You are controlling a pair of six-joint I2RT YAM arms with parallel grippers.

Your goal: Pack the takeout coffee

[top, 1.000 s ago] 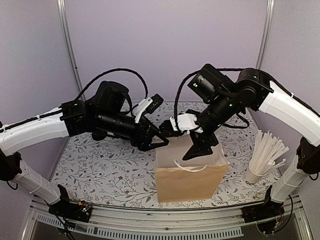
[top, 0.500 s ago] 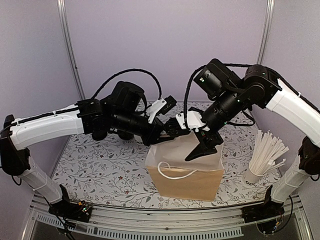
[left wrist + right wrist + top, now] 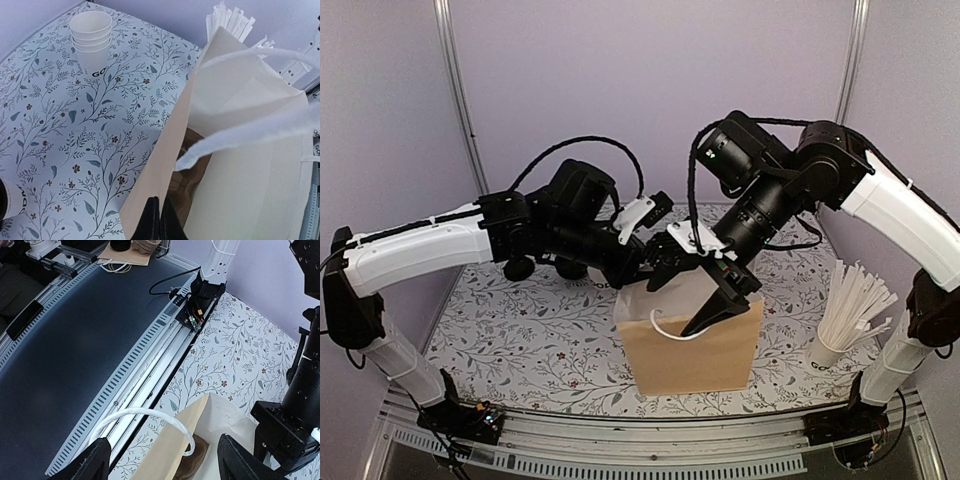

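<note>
Left end effector (image 3: 159, 222) is pressed together on the far-left rim of the brown paper bag (image 3: 690, 345). Right end effector (image 3: 720, 300) is spread over the bag mouth and grips nothing; the white cord handle (image 3: 150, 415) lies between its fingers. The takeout coffee (image 3: 520, 268), in black-lidded cups, stands on the table behind the left arm, outside the bag. Risks: the one-edge pinch could slip or tear the paper, a pull could tip the bag, and a right finger could snag the handle.
</note>
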